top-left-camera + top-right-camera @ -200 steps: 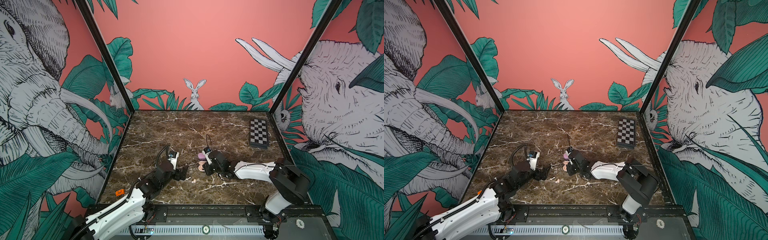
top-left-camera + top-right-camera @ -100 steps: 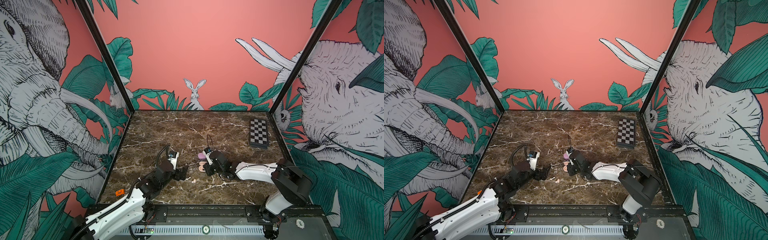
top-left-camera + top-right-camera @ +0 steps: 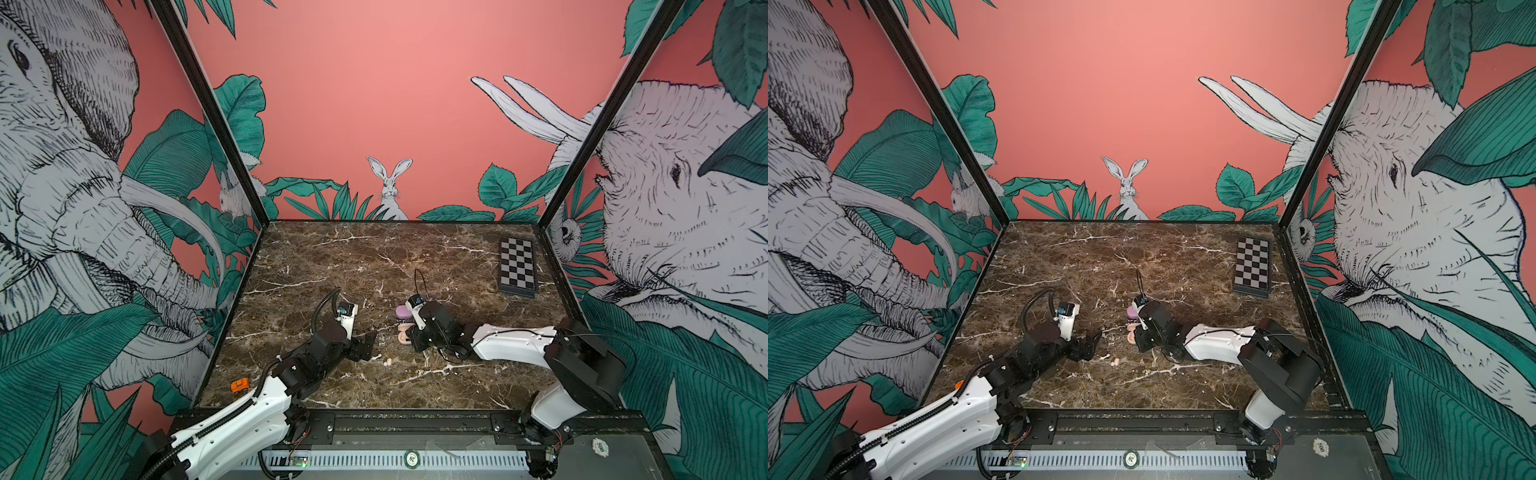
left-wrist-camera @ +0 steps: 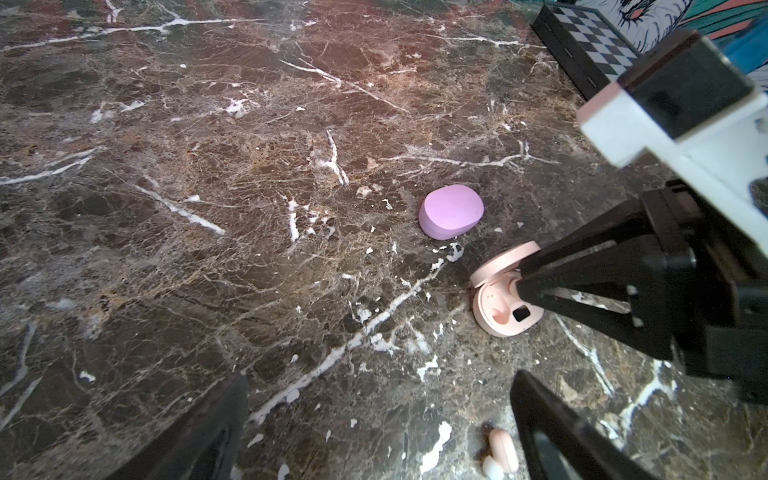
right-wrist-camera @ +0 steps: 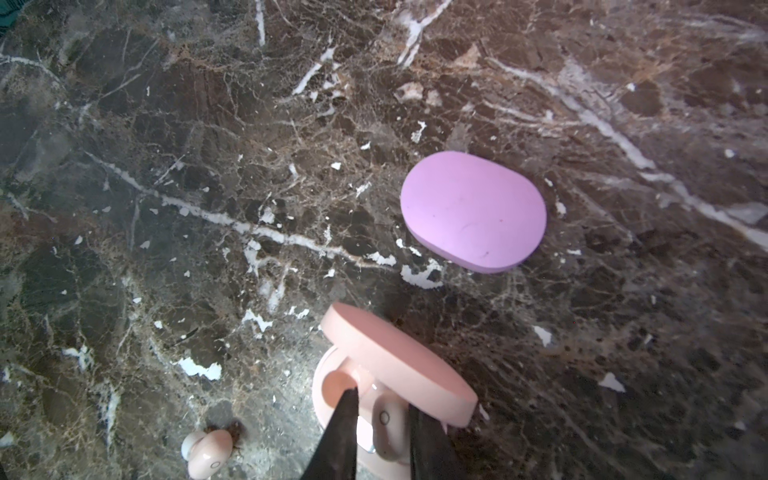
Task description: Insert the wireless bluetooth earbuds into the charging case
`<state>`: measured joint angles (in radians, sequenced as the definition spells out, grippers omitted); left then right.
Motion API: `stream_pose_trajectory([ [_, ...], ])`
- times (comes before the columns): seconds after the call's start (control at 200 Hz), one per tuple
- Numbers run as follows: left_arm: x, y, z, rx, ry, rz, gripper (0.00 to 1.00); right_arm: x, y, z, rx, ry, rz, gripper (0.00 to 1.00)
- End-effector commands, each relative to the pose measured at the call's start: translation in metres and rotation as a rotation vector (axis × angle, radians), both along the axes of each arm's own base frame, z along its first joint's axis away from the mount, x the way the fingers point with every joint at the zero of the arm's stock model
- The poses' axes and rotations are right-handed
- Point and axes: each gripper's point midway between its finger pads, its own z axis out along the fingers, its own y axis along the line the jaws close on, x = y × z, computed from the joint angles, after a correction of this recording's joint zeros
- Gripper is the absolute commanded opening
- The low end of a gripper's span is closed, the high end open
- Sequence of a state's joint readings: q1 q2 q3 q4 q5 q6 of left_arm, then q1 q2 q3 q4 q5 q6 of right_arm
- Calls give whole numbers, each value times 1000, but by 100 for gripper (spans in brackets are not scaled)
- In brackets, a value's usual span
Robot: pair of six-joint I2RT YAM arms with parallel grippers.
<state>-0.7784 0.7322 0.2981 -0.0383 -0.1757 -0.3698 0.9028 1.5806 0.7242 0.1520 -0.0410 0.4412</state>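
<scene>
A peach charging case [image 5: 399, 365] lies open on the marble, lid raised, in both top views near the middle [image 3: 402, 334] [image 3: 1132, 332]. One peach earbud [image 5: 384, 424] sits in its socket. My right gripper [image 5: 382, 403] straddles that bud, jaws slightly open, with a sliver of gap on one side. A second peach earbud [image 5: 208, 455] [image 3: 388, 362] lies loose on the marble in front of the case. My left gripper [image 4: 378, 436] is wide open and raised, with the loose bud [image 4: 503, 455] just inside one finger. A shut lilac case [image 5: 473, 212] [image 4: 451, 212] rests behind the peach one.
A checkerboard block [image 3: 517, 270] lies at the back right by the wall. A small orange object [image 3: 240, 385] sits at the front left edge. Walls close in the marble floor on three sides.
The right jaws have eased apart around the earbud in the peach case. The left arm has stayed where it was, still open.
</scene>
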Motion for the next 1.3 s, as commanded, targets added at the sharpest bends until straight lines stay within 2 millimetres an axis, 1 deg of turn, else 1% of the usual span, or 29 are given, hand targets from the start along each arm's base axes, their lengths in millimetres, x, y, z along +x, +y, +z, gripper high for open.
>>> stream_pose_trajectory([
  [0.0, 2, -3, 7, -15, -23, -4, 99, 4, -2, 12, 29, -28, -16, 22],
  [0.25, 1, -3, 7, -14, -23, -5, 99, 0, -4, 20, 48, -30, -15, 23],
  [0.375, 2, -3, 7, -15, -24, -7, 99, -2, -4, 26, 69, -31, -12, 26],
  [0.53, 1, -4, 8, -16, -26, -12, 99, -8, -5, 36, 103, -29, -3, 36],
  [0.605, 1, -3, 10, -19, -29, -11, 99, -11, -5, 43, 124, -27, 4, 43],
  [0.675, 1, -3, 10, -19, -30, -12, 99, -16, -7, 50, 145, -24, 11, 51],
  [0.715, 1, -3, 11, -23, -33, -11, 99, -18, -9, 57, 163, -30, 11, 57],
  [0.755, 1, -3, 11, -22, -32, -10, 99, -20, -10, 63, 178, -33, 7, 64],
  [0.79, 1, -3, 11, -23, -34, -10, 99, -21, -12, 68, 188, -34, 1, 72],
  [0.815, 1, -3, 11, -22, -33, -9, 99, -22, -14, 72, 194, -34, -6, 76],
  [0.89, 1, -2, 12, -25, -33, -4, 99, -24, -19, 82, 206, -27, -27, 85],
  [1.005, 1, 2, 15, -33, -34, 17, 99, -21, -35, 92, 201, -6, -136, 96],
  [1.05, 0, 4, 18, -43, -35, 32, 99, -20, -42, 92, 204, 18, -196, 98],
  [1.11, 1, 7, 23, -63, -33, 54, 99, -22, -45, 93, 213, 46, -238, 98],
  [1.165, 1, 8, 29, -82, -33, 68, 99, -21, -53, 91, 209, 85, -314, 98],
  [1.295, 2, 15, 51, -68, -18, 111, 99, -28, -52, 88, 230, 165, -399, 98],
])
